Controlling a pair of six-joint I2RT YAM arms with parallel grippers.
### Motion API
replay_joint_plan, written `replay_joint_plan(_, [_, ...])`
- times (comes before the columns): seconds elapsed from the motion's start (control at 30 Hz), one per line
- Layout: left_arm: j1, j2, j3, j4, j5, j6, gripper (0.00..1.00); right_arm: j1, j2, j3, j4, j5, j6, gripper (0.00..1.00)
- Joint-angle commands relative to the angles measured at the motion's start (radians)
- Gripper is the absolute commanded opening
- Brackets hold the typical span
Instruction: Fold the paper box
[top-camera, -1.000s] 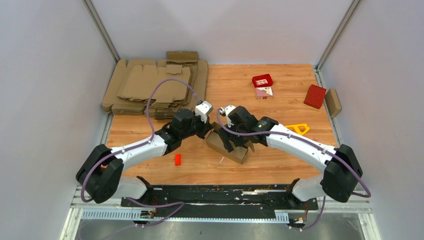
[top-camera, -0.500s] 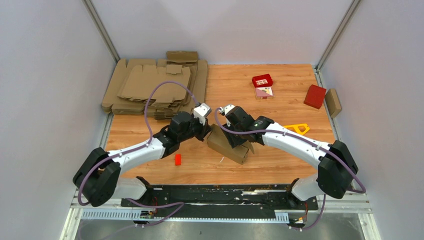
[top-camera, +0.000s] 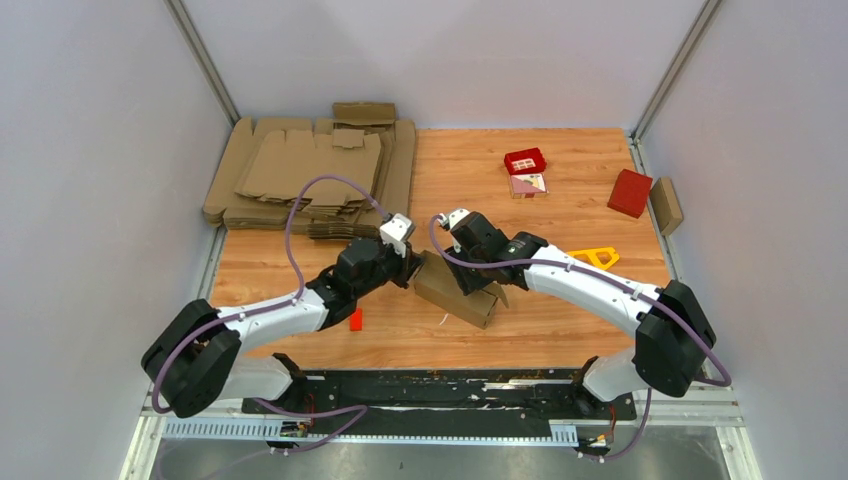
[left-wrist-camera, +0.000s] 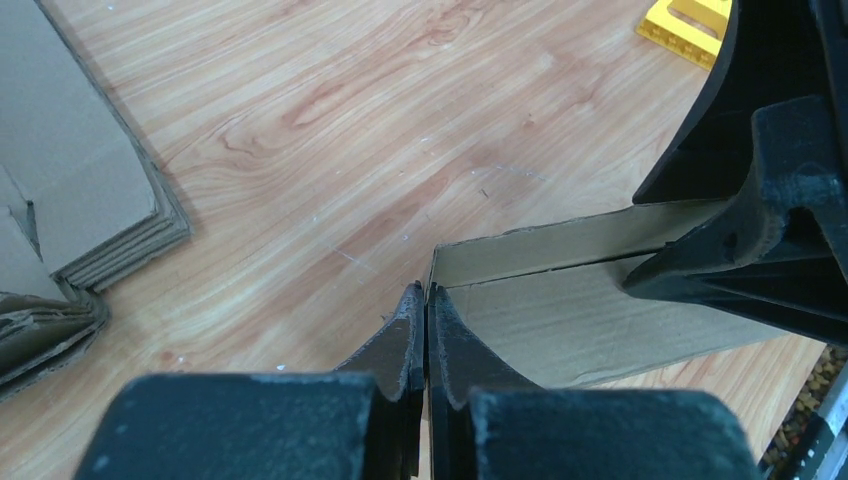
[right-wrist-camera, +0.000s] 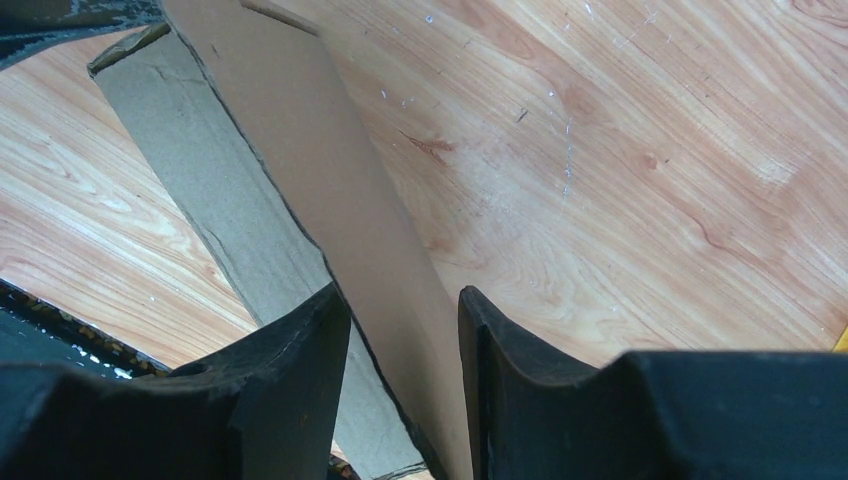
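The paper box (top-camera: 440, 286), a brown oblong cardboard piece, lies slanted on the wooden table between the two arms. My left gripper (top-camera: 411, 268) is shut with the thin edge of the box between its fingers. In the left wrist view its tips (left-wrist-camera: 427, 290) touch the corner at the left end of the box (left-wrist-camera: 570, 320). My right gripper (top-camera: 472, 284) comes down on the box from above. The right wrist view shows a brown panel of the box (right-wrist-camera: 330, 190) standing between the fingers, and the gripper (right-wrist-camera: 400, 310) is closed on it from both sides.
A pile of flat cardboard blanks (top-camera: 300, 175) fills the back left. Red boxes (top-camera: 525, 160) (top-camera: 630, 192) and a small brown box (top-camera: 666, 205) sit at the back right. A yellow triangle (top-camera: 597, 257) lies beside the right forearm, a small red block (top-camera: 355, 319) near the left arm.
The right jaws have closed in on the box panel. The left arm has slid slightly left and nearer, its shut tips staying at the box's left end.
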Motion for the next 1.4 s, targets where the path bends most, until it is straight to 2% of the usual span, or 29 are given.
replay_joint_plan(0.0, [-0.037,-0.006,-0.067,0.047,-0.069,-0.057,0.0,-0.003,-0.013,0.008,0.027,-0.004,0.01,0.44])
replay_joint_plan(0.43, [-0.09,0.011,-0.158,0.143,-0.155,-0.1,0.0,-0.003,-0.03,0.007,0.023,0.0,0.011,0.47])
replay_joint_plan(0.57, [-0.094,0.022,-0.166,0.164,-0.16,-0.111,0.0,-0.003,-0.052,0.012,0.006,0.005,0.012,0.57])
replay_joint_plan(0.7, [-0.101,0.029,-0.163,0.16,-0.18,-0.104,0.0,-0.003,-0.113,-0.005,-0.026,-0.015,0.028,0.82])
replay_joint_plan(0.83, [-0.112,0.028,-0.163,0.167,-0.212,-0.096,0.0,-0.003,-0.209,-0.051,-0.039,-0.027,0.054,0.88])
replay_joint_plan(1.0, [-0.135,0.029,-0.19,0.215,-0.257,-0.089,0.0,-0.003,-0.311,-0.092,-0.114,0.015,0.133,0.86])
replay_joint_plan(1.23, [-0.163,0.06,-0.197,0.253,-0.303,-0.091,0.0,-0.005,-0.439,-0.15,-0.196,0.096,0.261,0.57])
replay_joint_plan(1.37, [-0.17,0.062,-0.194,0.254,-0.312,-0.096,0.0,-0.005,-0.49,-0.188,-0.19,0.095,0.285,0.49])
